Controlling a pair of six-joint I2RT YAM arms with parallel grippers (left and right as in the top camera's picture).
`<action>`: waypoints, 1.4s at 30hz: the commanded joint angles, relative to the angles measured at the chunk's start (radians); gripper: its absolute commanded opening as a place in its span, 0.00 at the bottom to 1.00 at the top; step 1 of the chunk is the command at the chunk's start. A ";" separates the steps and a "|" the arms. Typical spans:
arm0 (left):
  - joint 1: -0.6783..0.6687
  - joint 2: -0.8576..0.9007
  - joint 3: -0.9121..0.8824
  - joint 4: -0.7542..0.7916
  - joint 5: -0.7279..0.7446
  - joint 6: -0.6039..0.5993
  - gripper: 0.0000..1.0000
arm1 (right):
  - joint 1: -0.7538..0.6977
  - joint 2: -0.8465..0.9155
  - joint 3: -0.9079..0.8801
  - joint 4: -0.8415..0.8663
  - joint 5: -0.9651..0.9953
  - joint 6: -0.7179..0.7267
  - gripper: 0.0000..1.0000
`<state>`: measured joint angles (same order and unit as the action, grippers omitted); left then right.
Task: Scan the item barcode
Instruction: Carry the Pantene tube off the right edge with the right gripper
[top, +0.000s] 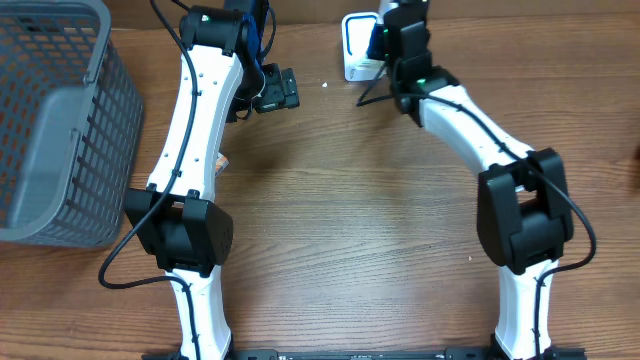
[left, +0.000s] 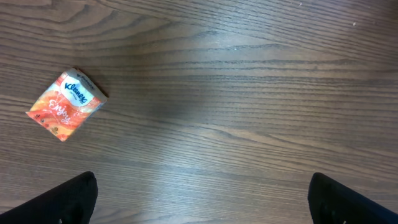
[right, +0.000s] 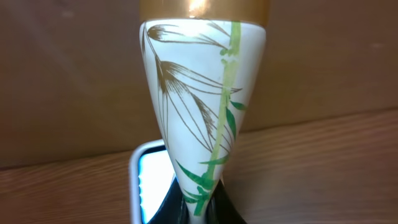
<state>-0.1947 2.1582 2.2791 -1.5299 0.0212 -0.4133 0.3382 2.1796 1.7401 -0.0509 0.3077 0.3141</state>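
**Tube in the right end effector, nose-on to the scanner**

The tube (right: 202, 93), white with a bamboo print and a gold cap, is clamped at its flat crimped end by the right end effector (right: 199, 211). Its long axis runs straight out from the fingers toward 12 o'clock in the right wrist view, widening to the cap. The scanner (right: 152, 180), a white-framed unit with a pale lit face, sits behind the tube's lower part at about 7 o'clock of it. No barcode shows on the side facing the camera.

In the overhead view the scanner (top: 357, 45) stands at the table's 12 o'clock edge, just beside the right end effector (top: 385, 60) at roughly its 10 o'clock. I judge the coming move to be a carry of the tube, not a turn about its long axis.

The left end effector (left: 202, 205) hangs released, fingers spread wide, over bare wooden table (top: 350, 200). An orange tissue packet (left: 67, 104) lies at its 10 o'clock, and a grey basket (top: 60, 120) at the table's 9 o'clock. There is room around the scanner.
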 joint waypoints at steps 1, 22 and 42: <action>-0.008 0.008 0.010 0.001 -0.010 -0.010 1.00 | -0.101 -0.163 0.029 -0.010 0.058 0.004 0.04; -0.008 0.008 0.010 0.001 -0.010 -0.010 1.00 | -0.852 -0.313 0.028 -0.668 0.058 0.324 0.04; -0.008 0.008 0.010 0.001 -0.010 -0.010 1.00 | -1.231 -0.298 -0.071 -0.836 0.055 0.558 0.04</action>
<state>-0.1963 2.1582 2.2791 -1.5303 0.0212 -0.4129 -0.8661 1.8957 1.6936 -0.9096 0.3443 0.8410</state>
